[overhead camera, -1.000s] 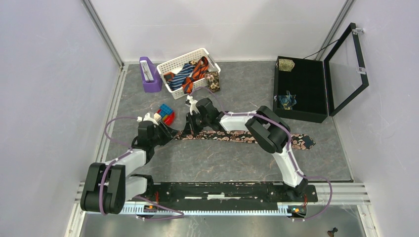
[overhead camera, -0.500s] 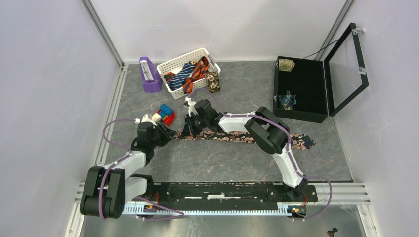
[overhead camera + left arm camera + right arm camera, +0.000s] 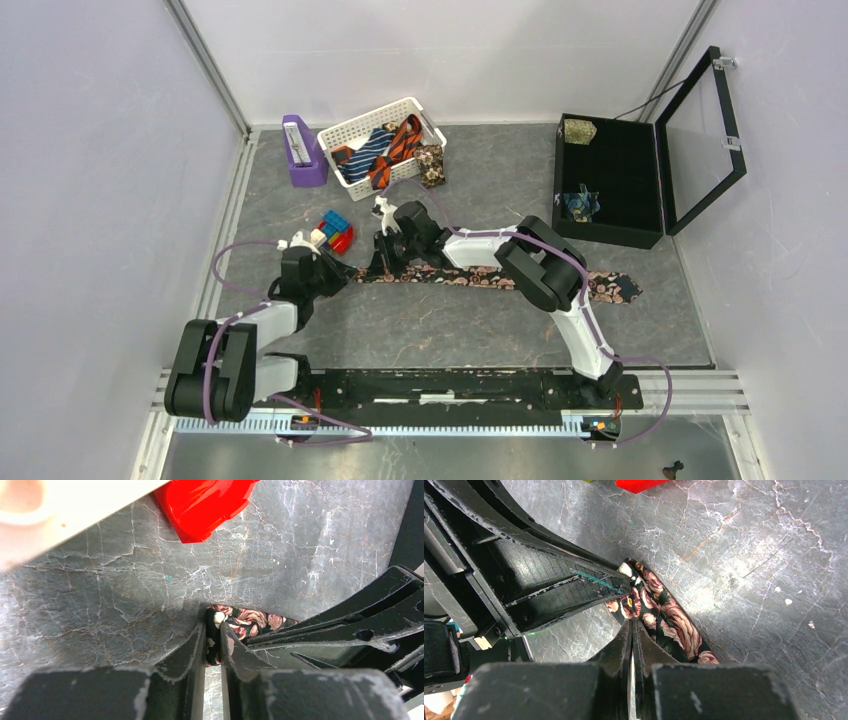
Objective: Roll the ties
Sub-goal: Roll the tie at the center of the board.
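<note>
So, the dark floral tie (image 3: 470, 277) was laid out flat across the middle of the table (image 3: 440, 330). Its left end was pinched between the left fingers (image 3: 192, 650), near the red toy block (image 3: 205, 505). The right fingers (image 3: 619, 647) were pressed together, tips touching the tie's edge right beside the left ones. Whether any fabric was caught there couldn't be told. More striped ties (image 3: 385, 148) were piled in the white basket (image 3: 345, 128) at the back. A teal bundle (image 3: 580, 205) and an olive-gold bundle (image 3: 578, 130) were parked in the open black case (image 3: 610, 237).
</note>
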Controlling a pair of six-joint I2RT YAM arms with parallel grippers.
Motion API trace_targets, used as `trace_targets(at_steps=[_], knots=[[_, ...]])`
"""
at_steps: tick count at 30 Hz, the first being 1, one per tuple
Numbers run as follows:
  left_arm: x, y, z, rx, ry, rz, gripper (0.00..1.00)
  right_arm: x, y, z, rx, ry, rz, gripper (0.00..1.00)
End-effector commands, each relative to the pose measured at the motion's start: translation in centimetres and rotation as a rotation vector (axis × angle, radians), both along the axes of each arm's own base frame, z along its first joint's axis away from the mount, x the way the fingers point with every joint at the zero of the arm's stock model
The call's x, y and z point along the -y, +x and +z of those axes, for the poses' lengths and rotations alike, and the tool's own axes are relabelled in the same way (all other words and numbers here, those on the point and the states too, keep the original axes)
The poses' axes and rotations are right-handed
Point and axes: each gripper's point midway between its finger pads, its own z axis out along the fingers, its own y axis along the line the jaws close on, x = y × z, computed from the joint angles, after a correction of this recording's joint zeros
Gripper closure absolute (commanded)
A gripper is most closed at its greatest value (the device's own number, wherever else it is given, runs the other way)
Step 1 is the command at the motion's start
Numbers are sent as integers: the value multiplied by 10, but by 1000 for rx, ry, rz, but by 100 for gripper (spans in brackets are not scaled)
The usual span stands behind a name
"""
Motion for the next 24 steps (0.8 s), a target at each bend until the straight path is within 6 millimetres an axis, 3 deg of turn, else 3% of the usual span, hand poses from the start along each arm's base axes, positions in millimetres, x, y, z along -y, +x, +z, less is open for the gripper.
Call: trace_targets(at_steps=[1,7,13,18,24], knots=[[4,6,6,40,-23,-17,84,-9,1,22,32,52,11,96],[5,8,16,80,-7,-37,97,-8,2,27,44,54,14,96],[1,9,33,104,56,-43,98,-7,5,51,78,79,6,95],[-7,6,45,112,130,-41,98,-3,6,65,102,87,-9,87],[-10,4,52,108,170,-35,98,-3,9,61,89,81,-31,86]])
